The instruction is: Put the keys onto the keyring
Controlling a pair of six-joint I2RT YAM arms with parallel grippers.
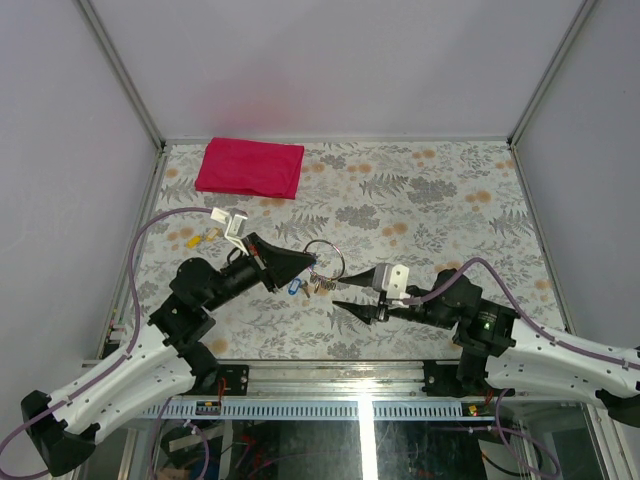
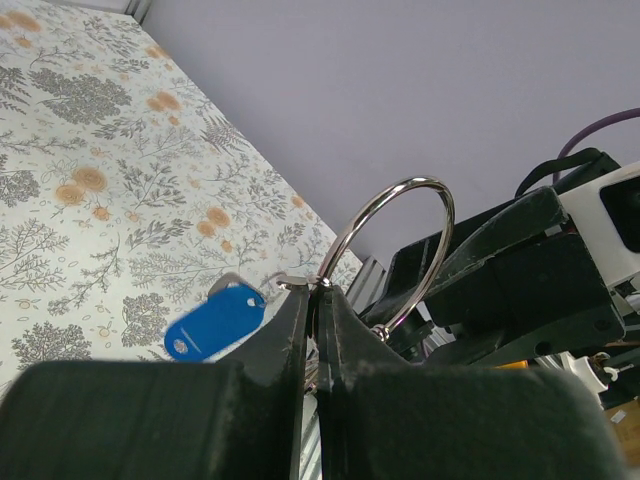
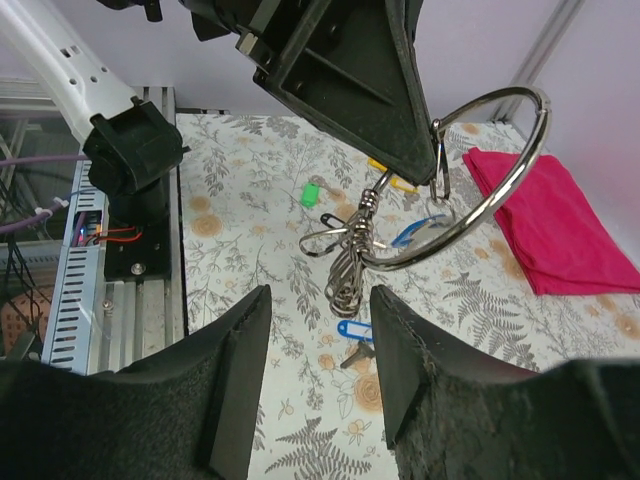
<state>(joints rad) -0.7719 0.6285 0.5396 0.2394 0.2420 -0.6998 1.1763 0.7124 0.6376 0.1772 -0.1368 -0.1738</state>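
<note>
My left gripper (image 1: 312,268) is shut on a large silver ring (image 2: 400,240) and holds it upright above the table; its tips show in the left wrist view (image 2: 314,290). The keyring (image 3: 350,265), a cluster of thin wire rings, hangs from that ring (image 3: 480,190). One blue-headed key (image 3: 355,330) lies on the table below the cluster. A second blue key (image 3: 420,230) shows behind the ring, and a blue head shows beside my left fingers (image 2: 215,322). My right gripper (image 3: 320,295) is open and empty, just short of the cluster (image 1: 322,283).
A red cloth (image 1: 250,167) lies at the back left. Yellow tags (image 1: 205,238) lie behind the left arm. A green tag (image 3: 312,192) and a small dark clip (image 3: 325,222) lie beyond the cluster. The table's metal front rail (image 1: 330,375) runs by the arm bases.
</note>
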